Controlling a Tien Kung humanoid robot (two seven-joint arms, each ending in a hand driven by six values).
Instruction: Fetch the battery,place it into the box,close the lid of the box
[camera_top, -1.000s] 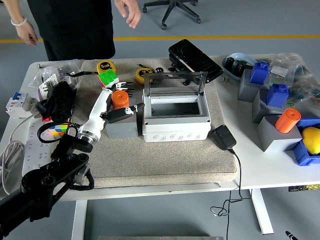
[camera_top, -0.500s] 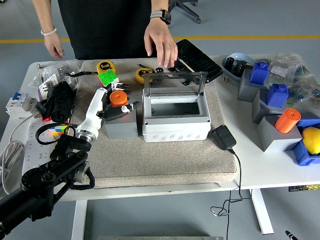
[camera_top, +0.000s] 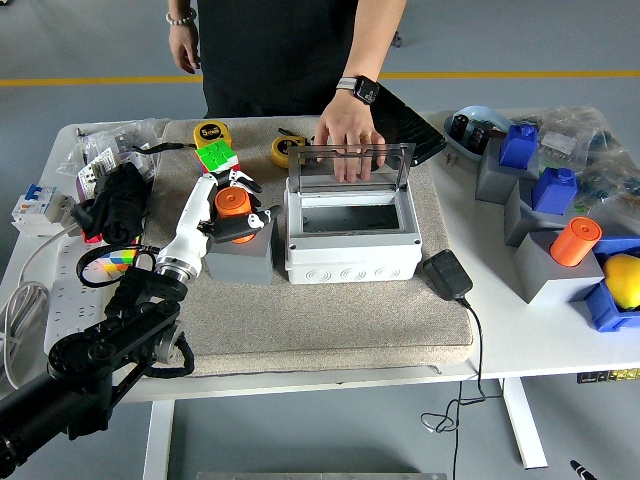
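With left hand (camera_top: 232, 208) fingers (camera_top: 250, 215) curled round the orange battery (camera_top: 234, 203) atop its grey block (camera_top: 240, 258), lift straight up (no tilt), then across to the open box (camera_top: 352, 235) just right.

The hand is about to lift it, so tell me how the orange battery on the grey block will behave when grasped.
The orange battery is a short upright cylinder, so it probably rolls if tipped off the grey block. Its smooth round side may slip between the left hand fingers closing around it. It looks rigid, unlikely to deform.
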